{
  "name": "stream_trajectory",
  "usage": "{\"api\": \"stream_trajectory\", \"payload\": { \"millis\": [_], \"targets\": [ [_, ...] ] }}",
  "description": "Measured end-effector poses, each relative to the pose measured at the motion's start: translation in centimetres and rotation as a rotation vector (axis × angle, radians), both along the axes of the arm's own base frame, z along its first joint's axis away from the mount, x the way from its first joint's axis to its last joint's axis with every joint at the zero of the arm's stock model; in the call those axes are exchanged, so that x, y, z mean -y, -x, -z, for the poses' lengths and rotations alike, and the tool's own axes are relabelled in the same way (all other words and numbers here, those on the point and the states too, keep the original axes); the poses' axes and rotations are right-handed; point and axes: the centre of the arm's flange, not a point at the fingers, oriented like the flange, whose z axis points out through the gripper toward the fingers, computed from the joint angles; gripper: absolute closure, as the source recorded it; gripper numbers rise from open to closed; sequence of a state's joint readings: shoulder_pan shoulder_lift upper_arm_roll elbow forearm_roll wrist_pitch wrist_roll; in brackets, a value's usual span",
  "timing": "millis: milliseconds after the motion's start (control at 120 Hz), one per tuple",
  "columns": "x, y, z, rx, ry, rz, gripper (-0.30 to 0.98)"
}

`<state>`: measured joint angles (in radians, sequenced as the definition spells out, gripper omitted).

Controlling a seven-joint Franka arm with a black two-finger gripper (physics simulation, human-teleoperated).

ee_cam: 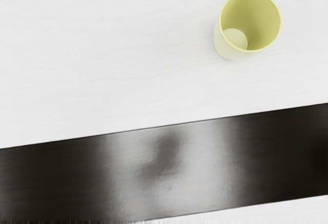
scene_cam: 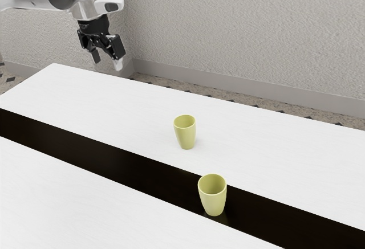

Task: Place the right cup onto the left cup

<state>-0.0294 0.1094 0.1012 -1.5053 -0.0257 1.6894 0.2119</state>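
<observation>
The hand [scene_cam: 108, 61], its fingers apart, should next approach the upright left yellow-green cup [scene_cam: 214, 202], which stands below and to the right of it in the exterior view, on the tabletop's white part.

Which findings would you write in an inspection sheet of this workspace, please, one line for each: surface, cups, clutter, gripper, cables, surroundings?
Surface: white table with a dark, glossy strip running along it.
Cups: two yellow-green cups, upright, apart, not stacked; the first cup stands on the white part, the second cup on the strip.
Clutter: nothing seen.
Gripper: black two-finger gripper, open, holding nothing, raised away from both cups.
Cables: nothing seen.
Surroundings: rough-textured wall, plain baseboard, patterned floor.
</observation>
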Motion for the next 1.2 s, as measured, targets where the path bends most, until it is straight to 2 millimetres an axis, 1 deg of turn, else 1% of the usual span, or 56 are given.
{"api": "stream_trajectory", "payload": {
  "millis": [242, 333, 392, 458, 542, 617, 675, 750, 783, 858, 942, 1058, 1133, 1200],
  "targets": [
    [0.1, -0.1, 0.1, -0.002, 0.001, 0.000, 0.00],
    [0.6, 0.0, 0.4, -0.010, 0.006, 0.010, 0.00],
    [2.2, 0.0, 1.7, -0.036, 0.013, 0.035, 0.00],
    [4.7, 0.0, 3.1, -0.062, 0.022, 0.077, 0.00],
    [7.8, 0.3, 5.3, -0.098, 0.038, 0.118, 0.00],
    [9.7, 0.4, 6.6, -0.107, 0.051, 0.138, 0.00],
    [11.3, 0.4, 8.1, -0.115, 0.064, 0.150, 0.00],
    [13.7, 0.3, 9.2, -0.114, 0.070, 0.168, 0.00],
    [14.5, 0.2, 10.1, -0.119, 0.072, 0.172, 0.00],
    [16.1, 0.6, 12.3, -0.127, 0.076, 0.175, 0.00],
    [18.0, 2.0, 14.5, -0.130, 0.076, 0.182, 0.00],
    [19.8, 2.9, 16.7, -0.125, 0.076, 0.180, 0.00],
    [20.3, 2.9, 18.0, -0.114, 0.078, 0.169, 0.00],
    [21.3, 2.6, 19.5, -0.105, 0.083, 0.169, 0.00]
  ]
}}
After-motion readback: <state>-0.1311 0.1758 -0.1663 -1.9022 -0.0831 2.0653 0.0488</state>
